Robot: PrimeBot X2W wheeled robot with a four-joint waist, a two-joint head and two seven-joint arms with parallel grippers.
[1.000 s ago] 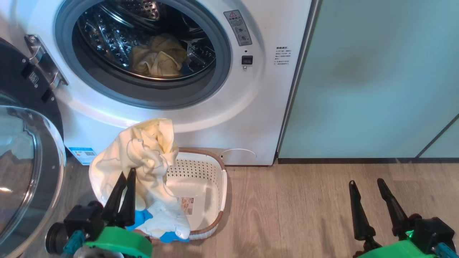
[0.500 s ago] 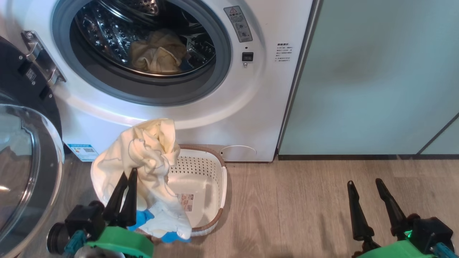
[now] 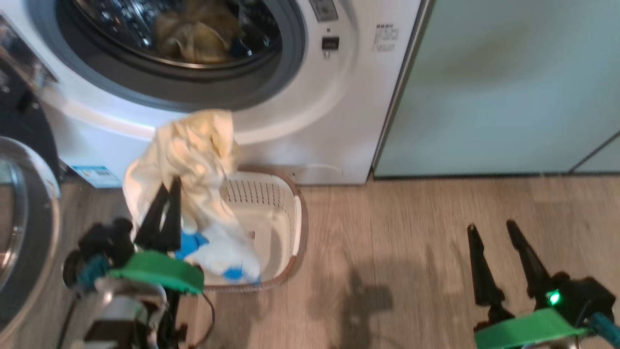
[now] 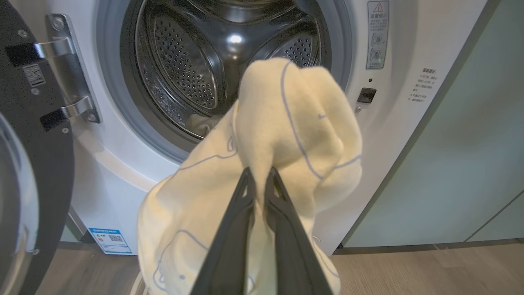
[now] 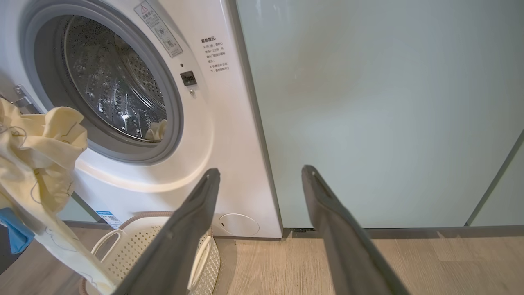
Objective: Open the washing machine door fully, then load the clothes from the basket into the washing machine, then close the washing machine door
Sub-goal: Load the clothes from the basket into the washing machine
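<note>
The washing machine bears a warning-triangle sticker and blue QR label.

Washer: big white front-loading washing machine; yellow cloth lies in its drum.
Door: large round glossy black door, open at your left.
Clothes: pale yellow printed fabric and blue pieces, hanging over the basket.
Basket: small cream perforated basket, standing before the washer.

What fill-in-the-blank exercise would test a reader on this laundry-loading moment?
The left gripper is shut on a pale ____ cloth. The right gripper stands ____, holding nothing. The basket sits on the ____ in front of the washing machine.
Missing words: yellow; open; floor.
</note>
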